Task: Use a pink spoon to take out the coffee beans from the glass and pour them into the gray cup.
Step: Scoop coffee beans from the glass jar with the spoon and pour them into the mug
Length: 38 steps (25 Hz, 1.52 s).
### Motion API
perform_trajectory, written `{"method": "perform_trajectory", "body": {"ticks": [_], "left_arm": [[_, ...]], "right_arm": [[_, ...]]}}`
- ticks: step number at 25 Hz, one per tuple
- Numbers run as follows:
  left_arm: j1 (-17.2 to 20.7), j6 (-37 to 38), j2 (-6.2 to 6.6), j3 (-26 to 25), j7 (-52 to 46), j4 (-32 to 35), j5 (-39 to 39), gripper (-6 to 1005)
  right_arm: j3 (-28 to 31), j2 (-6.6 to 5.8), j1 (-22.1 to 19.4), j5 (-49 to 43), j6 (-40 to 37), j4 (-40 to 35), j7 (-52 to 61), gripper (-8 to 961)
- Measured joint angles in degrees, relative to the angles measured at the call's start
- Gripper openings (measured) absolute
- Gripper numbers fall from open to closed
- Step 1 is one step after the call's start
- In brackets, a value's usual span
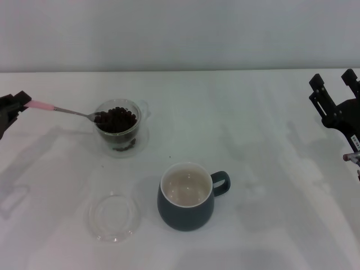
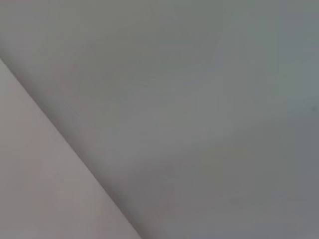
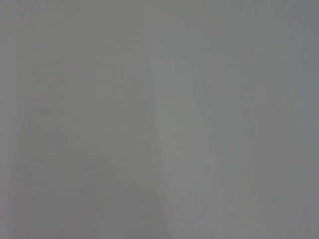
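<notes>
At the left edge of the white table (image 1: pixel 270 169), my left gripper (image 1: pixel 17 107) pinches the pink spoon (image 1: pixel 62 109) by the end of its handle, the shaft running level so its metal bowl rests at the rim of the glass (image 1: pixel 119 126), touching the heap of coffee beans (image 1: pixel 117 119). Nearer me stands the gray cup (image 1: pixel 187 197), its cream inside bare of beans, with a flat clear dish (image 1: pixel 114 215) just beside it. Over at the far right my right gripper (image 1: pixel 336 90) hangs parked above the table with fingers spread apart, holding nothing.

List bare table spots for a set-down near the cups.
Free: between gray cup and right end effector; far strip behind glass. Crowded: left end effector with pink spoon at the glass, clear dish below.
</notes>
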Motion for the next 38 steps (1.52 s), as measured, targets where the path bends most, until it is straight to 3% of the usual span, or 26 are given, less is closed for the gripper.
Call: {"method": "perform_trajectory", "body": {"ticks": [6, 17, 26, 38], "left_arm": [[0.1, -2.8, -0.66, 0.0, -1.7, -0.4, -0.8, 130], [0.1, -7.9, -4.27, 0.7, -1.2, -0.4, 1.1, 130], [-0.1, -12.9, -4.72, 4.4, 0.8, -0.5, 3.5, 130], [-0.5, -14.9, -4.56, 7.9, 13.6, 0.7, 5.3, 131]], "right_arm": [[0.0, 0.00, 0.1, 0.0, 0.0, -0.4, 0.0, 755], [-0.4, 0.00, 1.3, 0.0, 0.1, -1.0, -0.2, 755], [-0.7, 0.00, 1.5, -0.2, 0.0, -1.5, -0.1, 754], [-0.7, 0.00, 1.3, -0.2, -0.2, -1.5, -0.1, 754]]}}
